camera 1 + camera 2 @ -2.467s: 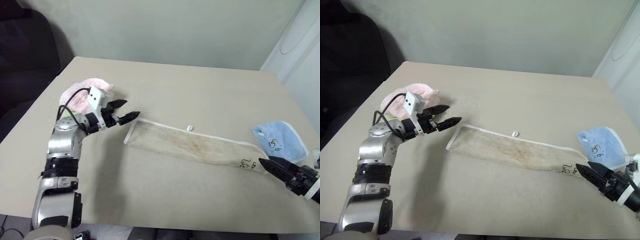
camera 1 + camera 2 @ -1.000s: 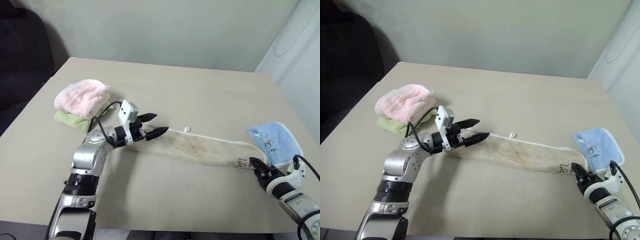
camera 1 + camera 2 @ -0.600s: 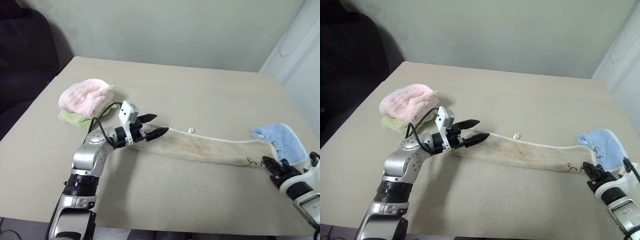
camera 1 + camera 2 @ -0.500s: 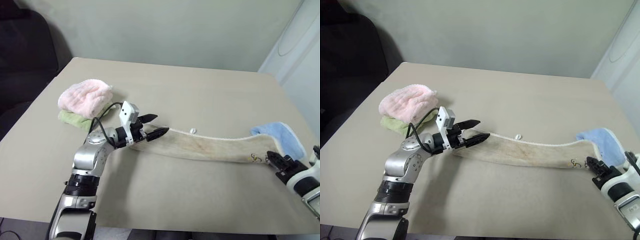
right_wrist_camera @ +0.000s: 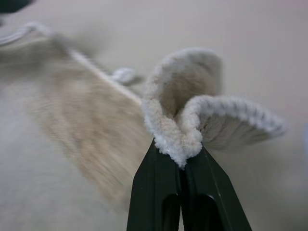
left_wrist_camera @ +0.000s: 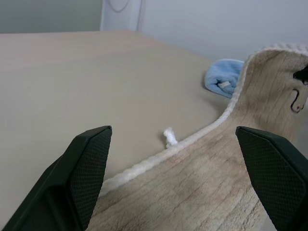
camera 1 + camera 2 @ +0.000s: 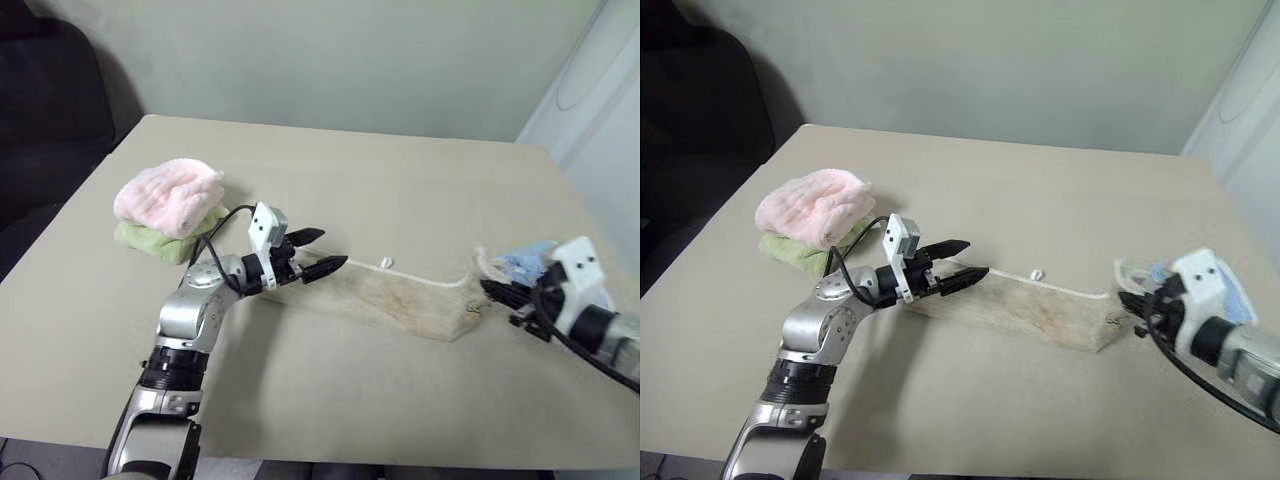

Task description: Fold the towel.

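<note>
Towel (image 7: pixel 400 297), a long beige terry strip with white corded edging, lies across the middle of the tan table (image 7: pixel 400 180), folded lengthwise into a narrow band. Right gripper (image 7: pixel 497 293), two black fingers, is pinched shut on the strip's right end; the right wrist view shows the fingertips (image 5: pixel 185 168) clamped on a bunched fold of pile. That end now stands lifted off the table and curled upward, where a second ago it lay flat near the small light-blue cloth (image 7: pixel 520 262). The right arm has risen and swung inward toward the centre, and the strip reads shorter on the table as a result, with a hump where the raised part meets the flat part. Left gripper (image 7: pixel 318 252) hovers with its black fingers spread wide, just over the strip's left end, holding nothing; it has barely shifted. Left wrist view looks down the strip between the open fingers, the raised far end with its small dark embroidered mark (image 6: pixel 295 102) visible, and a small white scrap (image 6: pixel 169 137) beside the edging. Pink cloth (image 7: pixel 170 196) stacked on green cloth (image 7: pixel 160 240) sits well apart at the left. Judgement: the end-to-end fold is under way; the carried end likely needs to travel over to the left end, which is unpinned and could drag.
</note>
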### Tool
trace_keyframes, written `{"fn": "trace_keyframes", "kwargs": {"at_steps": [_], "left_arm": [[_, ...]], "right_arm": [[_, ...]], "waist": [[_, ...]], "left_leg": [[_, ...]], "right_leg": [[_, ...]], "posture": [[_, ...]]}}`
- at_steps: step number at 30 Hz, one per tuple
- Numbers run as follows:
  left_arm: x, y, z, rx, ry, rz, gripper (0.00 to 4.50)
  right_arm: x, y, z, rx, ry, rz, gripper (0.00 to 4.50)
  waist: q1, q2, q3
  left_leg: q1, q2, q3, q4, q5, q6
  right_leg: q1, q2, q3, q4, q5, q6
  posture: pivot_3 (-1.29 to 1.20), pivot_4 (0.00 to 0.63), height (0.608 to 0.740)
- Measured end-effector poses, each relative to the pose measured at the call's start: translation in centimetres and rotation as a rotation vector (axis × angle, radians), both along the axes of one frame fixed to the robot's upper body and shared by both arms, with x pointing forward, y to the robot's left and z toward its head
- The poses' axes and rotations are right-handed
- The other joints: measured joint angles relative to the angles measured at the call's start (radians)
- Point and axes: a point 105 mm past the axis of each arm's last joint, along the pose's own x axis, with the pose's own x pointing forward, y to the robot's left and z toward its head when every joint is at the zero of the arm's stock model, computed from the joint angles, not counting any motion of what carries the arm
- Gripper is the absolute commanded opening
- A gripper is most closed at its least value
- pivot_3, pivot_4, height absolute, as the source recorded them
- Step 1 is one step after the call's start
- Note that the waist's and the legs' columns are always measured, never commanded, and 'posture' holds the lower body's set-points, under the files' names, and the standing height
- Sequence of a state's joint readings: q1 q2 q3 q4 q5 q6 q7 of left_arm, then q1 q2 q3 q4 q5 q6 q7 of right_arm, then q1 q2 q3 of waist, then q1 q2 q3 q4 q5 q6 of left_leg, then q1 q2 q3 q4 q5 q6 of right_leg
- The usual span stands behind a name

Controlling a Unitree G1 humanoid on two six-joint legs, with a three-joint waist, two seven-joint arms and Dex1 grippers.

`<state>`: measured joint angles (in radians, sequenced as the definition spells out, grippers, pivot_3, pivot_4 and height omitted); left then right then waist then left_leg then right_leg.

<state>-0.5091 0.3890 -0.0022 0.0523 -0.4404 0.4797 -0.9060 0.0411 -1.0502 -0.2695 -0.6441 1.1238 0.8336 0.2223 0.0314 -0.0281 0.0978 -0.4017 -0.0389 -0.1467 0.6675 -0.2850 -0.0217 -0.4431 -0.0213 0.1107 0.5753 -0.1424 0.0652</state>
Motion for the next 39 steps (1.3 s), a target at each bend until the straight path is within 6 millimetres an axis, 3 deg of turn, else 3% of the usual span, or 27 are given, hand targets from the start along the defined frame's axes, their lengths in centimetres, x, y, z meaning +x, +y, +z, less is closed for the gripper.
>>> {"fn": "trace_keyframes", "kwargs": {"at_steps": [6, 8, 15, 22, 29, 32, 39], "left_arm": [[0.2, -0.1, 0.2, -0.012, -0.004, 0.014, 4.5], [0.2, -0.1, 0.1, -0.015, -0.002, 0.019, 4.5], [0.1, 0.5, -0.1, -0.026, 0.003, 0.048, 4.5], [0.2, 0.6, 0.0, -0.026, 0.0, 0.051, 4.5], [0.2, 0.5, 0.2, -0.027, -0.005, 0.047, 4.5], [0.2, 0.4, 0.3, -0.028, -0.006, 0.042, 4.5], [0.2, 0.3, 0.3, -0.028, -0.007, 0.04, 4.5]], "right_arm": [[0.9, 5.3, -1.7, 0.068, 0.095, 0.17, 0.05], [1.4, 6.3, -2.4, 0.098, 0.133, 0.181, 0.05], [2.6, 8.0, -5.6, 0.12, 0.24, 0.154, 0.05], [3.5, 8.1, -6.5, 0.111, 0.253, 0.114, 0.05], [2.8, 9.2, -6.5, 0.18, 0.284, 0.162, 2.31], [2.7, 9.1, -5.4, 0.203, 0.247, 0.169, 3.31], [2.8, 6.9, -1.4, 0.238, 0.109, 0.155, 3.31]], "waist": [[0.001, 0.0, 0.0], [0.002, 0.0, 0.0], [0.003, 0.0, 0.0], [0.003, 0.0, 0.0], [0.003, 0.0, 0.0], [0.003, 0.001, 0.0], [0.003, 0.001, 0.001]], "left_leg": [[0.001, 0.0, -0.001, 0.0, 0.006, 0.005], [0.001, 0.0, -0.001, 0.0, 0.006, 0.006], [0.001, 0.0, -0.002, 0.0, 0.008, 0.008], [0.001, 0.0, -0.002, 0.0, 0.004, 0.001], [0.001, 0.0, -0.002, 0.0, 0.004, 0.001], [0.001, 0.0, -0.002, 0.0, 0.004, -0.001], [0.0, 0.0, -0.002, 0.0, 0.004, -0.002]], "right_leg": [[0.001, 0.0, 0.0, 0.0, 0.002, 0.002], [0.001, 0.0, 0.0, 0.0, 0.003, 0.002], [0.001, 0.0, -0.001, 0.0, 0.01, -0.009], [0.0, 0.0, -0.001, 0.0, 0.011, -0.011], [0.0, 0.0, -0.001, 0.0, 0.011, -0.011], [0.0, 0.0, -0.001, 0.0, 0.011, -0.012], [0.0, 0.0, -0.001, 0.0, 0.01, -0.013]], "posture": [[0.0, 0.15, 0.74], [0.0, 0.15, 0.74], [0.0, 0.15, 0.74], [0.0, 0.15, 0.74], [0.0, 0.15, 0.74], [0.0, 0.15, 0.74], [0.0, 0.15, 0.74]]}}
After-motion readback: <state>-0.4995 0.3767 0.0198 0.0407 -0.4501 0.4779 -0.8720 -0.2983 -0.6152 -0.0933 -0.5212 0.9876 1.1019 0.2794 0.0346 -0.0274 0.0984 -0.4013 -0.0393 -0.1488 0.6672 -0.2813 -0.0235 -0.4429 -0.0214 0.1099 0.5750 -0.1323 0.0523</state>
